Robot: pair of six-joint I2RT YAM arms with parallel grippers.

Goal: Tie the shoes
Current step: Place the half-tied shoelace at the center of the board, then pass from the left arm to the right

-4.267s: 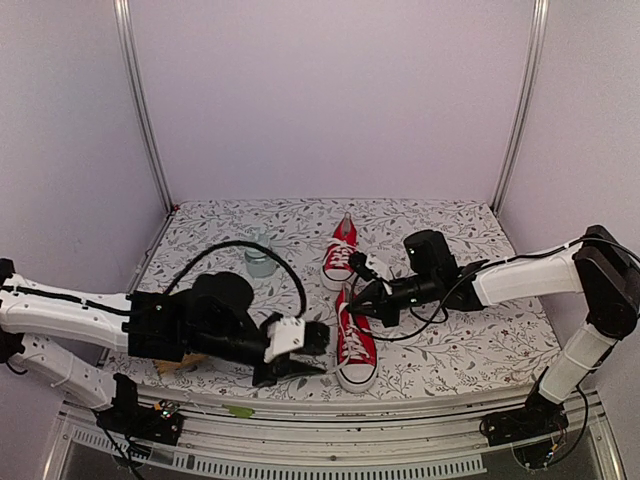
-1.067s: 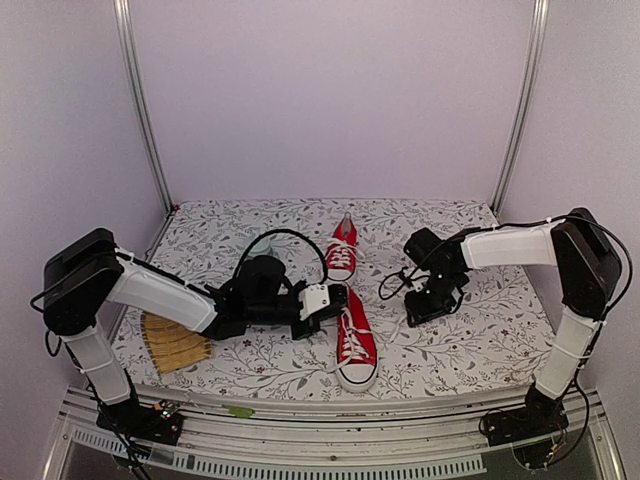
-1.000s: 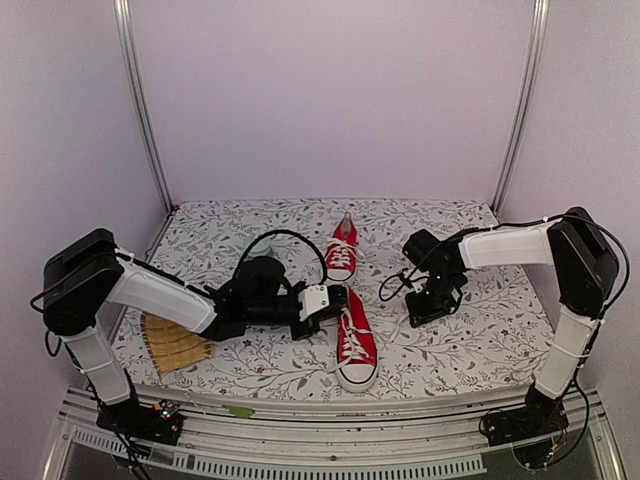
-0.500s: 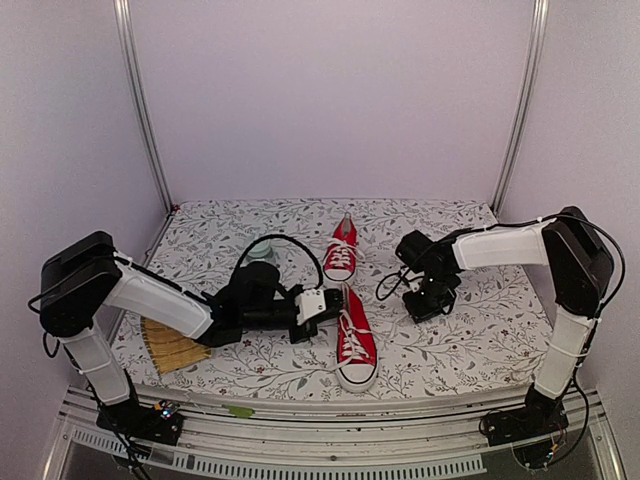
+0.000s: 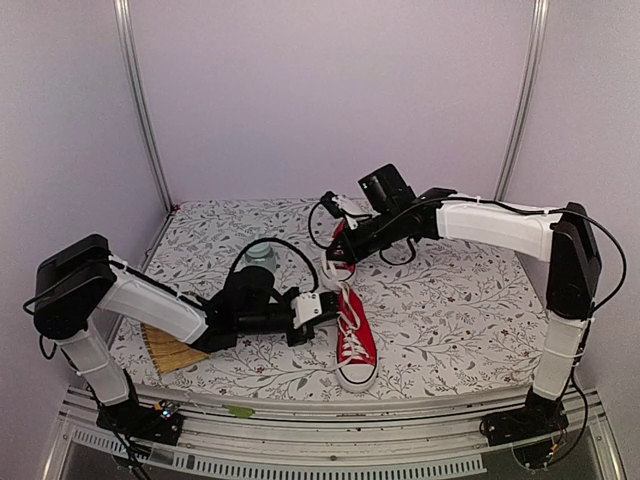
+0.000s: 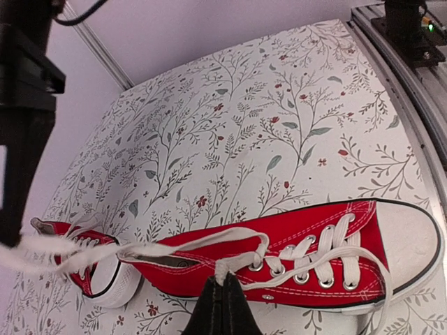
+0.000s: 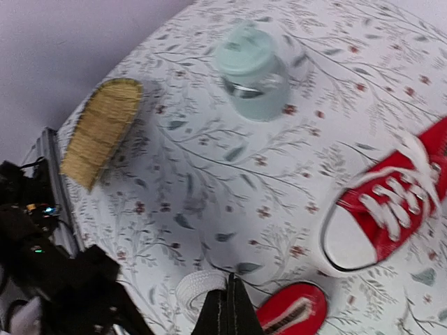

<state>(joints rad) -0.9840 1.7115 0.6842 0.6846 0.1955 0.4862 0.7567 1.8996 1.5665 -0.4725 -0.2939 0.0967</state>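
On the flowery table: 2 red shoes with white laces, white toes and white soles, both flat on their soles.
Near shoe: in the middle, close to the front edge, toe pointing at the front edge.
Far shoe: just behind the near shoe, white toe right by the near shoe's heel, partly hidden by the right arm from above.
Left gripper: low down beside the near shoe, on its left side, jaws squeezed tight together.
Held by the left gripper: a bit of white lace, pinched right next to the top lace holes of the near shoe.
Right gripper: up in the air over the far shoe, jaws pressed together with no gap.
Held by the right gripper: a white lace loop, sitting right at the tips and looking pinched there.
Long lace strand: stretched from the top of the near shoe, across above the far shoe, blurry at its far end.
Jar: see-through with a pale green lid, standing up, near the far shoe on its left.
Straw brush: lying flat at the left near the front, partly under the left arm from above.
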